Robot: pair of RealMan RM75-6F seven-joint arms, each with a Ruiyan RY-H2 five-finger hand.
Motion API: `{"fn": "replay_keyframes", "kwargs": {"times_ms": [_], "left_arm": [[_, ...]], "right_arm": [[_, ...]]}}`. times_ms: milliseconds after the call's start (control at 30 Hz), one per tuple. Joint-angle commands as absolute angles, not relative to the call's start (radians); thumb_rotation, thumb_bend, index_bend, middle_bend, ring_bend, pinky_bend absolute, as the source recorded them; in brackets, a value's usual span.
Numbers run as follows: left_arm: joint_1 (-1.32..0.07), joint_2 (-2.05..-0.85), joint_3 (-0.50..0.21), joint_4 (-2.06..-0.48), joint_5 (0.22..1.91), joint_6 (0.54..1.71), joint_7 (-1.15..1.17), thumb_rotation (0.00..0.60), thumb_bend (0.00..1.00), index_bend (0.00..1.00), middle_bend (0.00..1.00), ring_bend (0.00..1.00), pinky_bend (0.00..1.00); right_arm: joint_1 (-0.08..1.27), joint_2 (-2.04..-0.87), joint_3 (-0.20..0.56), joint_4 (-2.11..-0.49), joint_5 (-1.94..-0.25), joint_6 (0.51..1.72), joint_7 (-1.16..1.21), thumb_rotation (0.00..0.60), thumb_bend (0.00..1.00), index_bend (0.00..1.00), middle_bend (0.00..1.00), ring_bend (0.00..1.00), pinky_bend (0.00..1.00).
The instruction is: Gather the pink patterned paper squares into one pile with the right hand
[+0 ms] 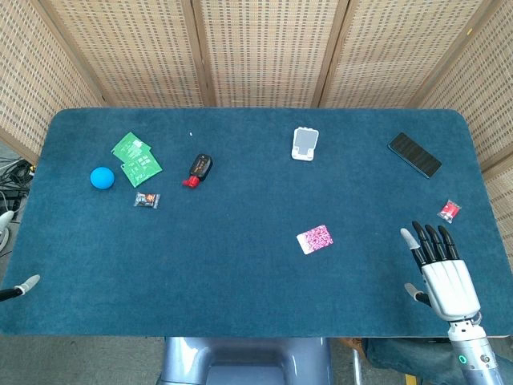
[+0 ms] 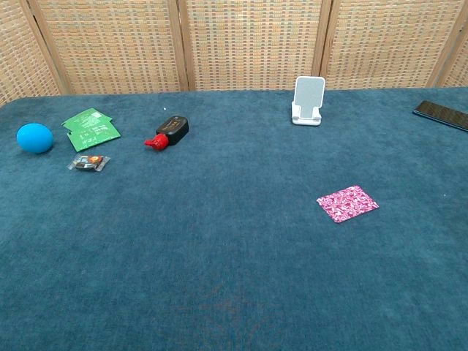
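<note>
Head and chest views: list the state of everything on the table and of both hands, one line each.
pink patterned paper: flat, appears as one pile, untouched.
right hand: open, fingers apart, over near right edge.
left hand: only a fingertip visible, state unclear.
phone stand: upright, empty.
black phone: lying flat.
green packets: flat, overlapping.
blue ball: resting alone.

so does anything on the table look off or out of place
Nothing is spilled or damaged. The pink patterned paper lies flat but askew to the table edge, and looks already gathered into one spot. The right hand is flat, fingers apart, beside it and not touching.
</note>
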State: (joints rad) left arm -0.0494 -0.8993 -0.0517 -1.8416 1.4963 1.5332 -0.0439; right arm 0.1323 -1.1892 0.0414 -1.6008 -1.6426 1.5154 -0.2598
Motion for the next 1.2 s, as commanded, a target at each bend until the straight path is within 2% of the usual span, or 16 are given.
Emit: {"fn": "replay_keyframes", "kwargs": {"times_ms": [33, 100, 133, 200, 267, 367, 433, 567, 733, 1000, 1100, 1200], "left_arm": [[-0.051, -0.9, -0.051, -1.842, 1.494, 1.529, -0.044, 0.6, 0.0, 0.0, 0.0, 0.0, 0.0], [-0.052, -0.9, -0.051, -1.842, 1.495, 1.526, -0.045, 0.6, 0.0, 0.0, 0.0, 0.0, 0.0], [-0.054, -0.902, -0.053, -1.839, 1.496, 1.525, -0.046, 0.6, 0.0, 0.0, 0.0, 0.0, 0.0], [-0.06, -0.908, -0.059, -1.827, 1.493, 1.522, -0.054, 0.6, 0.0, 0.0, 0.0, 0.0, 0.0], [-0.066, -0.912, -0.063, -1.82, 1.484, 1.513, -0.059, 0.6, 0.0, 0.0, 0.0, 0.0, 0.0], [-0.078, -0.918, -0.069, -1.815, 1.465, 1.49, -0.056, 0.6, 0.0, 0.0, 0.0, 0.0, 0.0], [-0.089, -0.924, -0.075, -1.813, 1.444, 1.469, -0.048, 0.6, 0.0, 0.0, 0.0, 0.0, 0.0], [-0.108, -0.931, -0.084, -1.811, 1.405, 1.429, -0.032, 0.6, 0.0, 0.0, 0.0, 0.0, 0.0], [-0.129, -0.941, -0.095, -1.807, 1.357, 1.39, -0.004, 0.6, 0.0, 0.0, 0.0, 0.0, 0.0], [-0.141, -0.948, -0.102, -1.806, 1.324, 1.369, 0.018, 0.6, 0.0, 0.0, 0.0, 0.0, 0.0], [-0.143, -0.949, -0.104, -1.805, 1.316, 1.366, 0.019, 0.6, 0.0, 0.0, 0.0, 0.0, 0.0], [-0.144, -0.948, -0.105, -1.803, 1.312, 1.365, 0.016, 0.6, 0.0, 0.0, 0.0, 0.0, 0.0]], "right_arm": [[0.134, -1.188, 0.039, -1.602, -1.639, 1.506, -0.256, 0.6, 0.0, 0.0, 0.0, 0.0, 0.0], [0.14, -1.184, 0.035, -1.604, -1.639, 1.49, -0.251, 0.6, 0.02, 0.0, 0.0, 0.0, 0.0], [0.149, -1.182, 0.03, -1.607, -1.642, 1.473, -0.232, 0.6, 0.1, 0.0, 0.0, 0.0, 0.0], [0.186, -1.187, 0.023, -1.606, -1.667, 1.424, -0.156, 0.6, 0.36, 0.0, 0.0, 0.0, 0.0], [0.223, -1.191, 0.023, -1.589, -1.685, 1.379, -0.125, 0.6, 0.69, 0.01, 0.0, 0.0, 0.0], [0.303, -1.2, 0.025, -1.592, -1.696, 1.261, -0.093, 0.6, 0.95, 0.09, 0.01, 0.0, 0.0], [0.379, -1.197, 0.031, -1.611, -1.668, 1.127, -0.029, 0.6, 1.0, 0.12, 0.03, 0.0, 0.01], [0.491, -1.214, 0.048, -1.604, -1.607, 0.935, 0.032, 0.6, 1.0, 0.17, 0.08, 0.02, 0.08], [0.58, -1.299, 0.074, -1.529, -1.524, 0.795, 0.018, 0.6, 1.0, 0.19, 0.1, 0.05, 0.11], [0.644, -1.394, 0.122, -1.434, -1.402, 0.726, -0.016, 0.6, 1.0, 0.17, 0.09, 0.05, 0.11], [0.652, -1.41, 0.121, -1.418, -1.389, 0.728, -0.028, 0.6, 1.0, 0.12, 0.11, 0.05, 0.11], [0.655, -1.412, 0.111, -1.418, -1.381, 0.725, -0.032, 0.6, 1.0, 0.1, 0.12, 0.05, 0.11]]}}
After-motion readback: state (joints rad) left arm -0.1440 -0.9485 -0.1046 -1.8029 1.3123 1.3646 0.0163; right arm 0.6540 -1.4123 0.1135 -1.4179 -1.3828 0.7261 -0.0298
